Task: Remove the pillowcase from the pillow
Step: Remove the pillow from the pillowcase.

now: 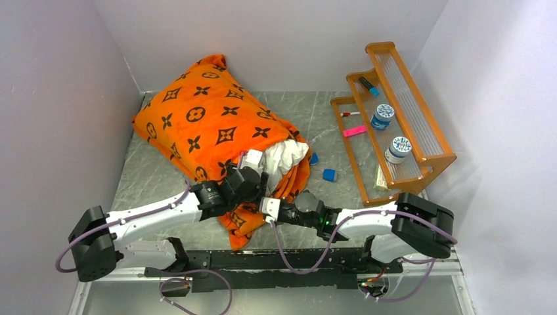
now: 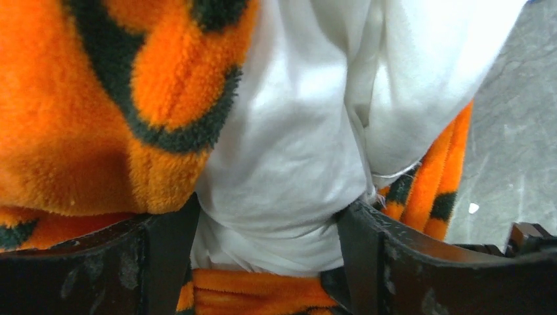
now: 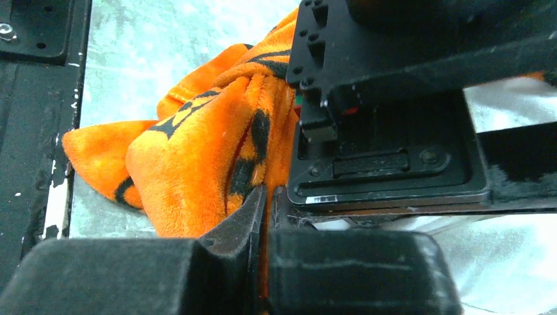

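Pillow [image 1: 288, 156]: you see its white end poking out of the pillowcase [image 1: 210, 121] mouth, mid-table [image 1: 144, 177] | Left fingers [image 2: 167, 252]: spread wide, straddling that white bulge, pressed against it on both sides | Right fingers [image 3: 253, 216]: clenched on the pillowcase's orange hem near the front edge.

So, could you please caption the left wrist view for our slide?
Left gripper straddles the white pillow bulging from the orange pillowcase.
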